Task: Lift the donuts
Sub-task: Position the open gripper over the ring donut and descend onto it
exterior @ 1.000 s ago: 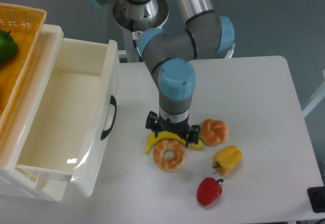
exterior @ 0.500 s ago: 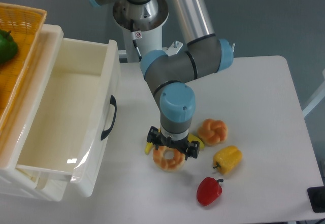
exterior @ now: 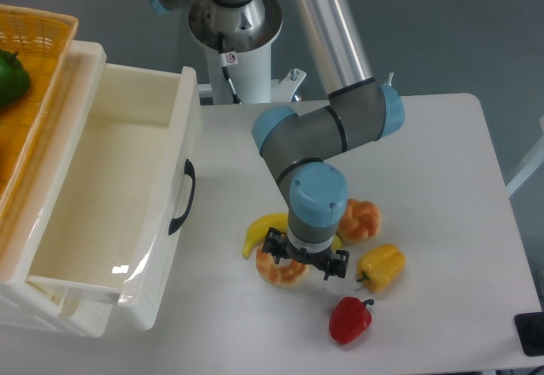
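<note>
Donuts (exterior: 279, 270) lie on the counter (exterior: 442, 162) directly beneath the pincer (exterior: 305, 264), with only their left and lower rim showing past the wrist. The step in hand looks like the final descent for the grasp. The pincer's left finger seems to be over the ring and the right one past its right edge, though the wrist hides most of them, so I cannot tell for sure that they stand apart. The next move calls for settling the fingers around the ring and closing without nudging the neighbours. A banana (exterior: 259, 230) lies just left and behind the pincer, a twisted bun (exterior: 361, 219) just behind and right, a yellow pepper (exterior: 381, 266) to the right, a red pepper (exterior: 350, 320) in front. Compared with a second ago, the arm has swung right and lower, uncovering the banana and covering most of the donuts.
</note>
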Controlling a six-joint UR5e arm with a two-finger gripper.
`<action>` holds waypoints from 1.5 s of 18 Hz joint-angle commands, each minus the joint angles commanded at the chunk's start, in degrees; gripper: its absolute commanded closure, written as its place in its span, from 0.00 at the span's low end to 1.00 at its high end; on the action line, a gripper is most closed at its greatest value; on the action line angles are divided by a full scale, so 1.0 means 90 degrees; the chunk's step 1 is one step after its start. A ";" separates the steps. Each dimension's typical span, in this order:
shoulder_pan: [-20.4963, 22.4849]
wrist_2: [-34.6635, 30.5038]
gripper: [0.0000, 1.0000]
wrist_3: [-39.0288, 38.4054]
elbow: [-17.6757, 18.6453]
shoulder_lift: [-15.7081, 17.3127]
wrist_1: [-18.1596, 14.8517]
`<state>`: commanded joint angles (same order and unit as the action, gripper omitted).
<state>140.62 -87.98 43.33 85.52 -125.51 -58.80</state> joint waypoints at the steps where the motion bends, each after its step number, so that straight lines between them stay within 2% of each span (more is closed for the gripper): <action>1: 0.0000 0.0000 0.00 0.0000 0.0000 0.0000 0.0000; 27: -0.0068 -0.0029 0.00 0.0000 0.0273 -0.0059 0.0029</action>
<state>140.01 -88.24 43.33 87.98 -126.04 -58.54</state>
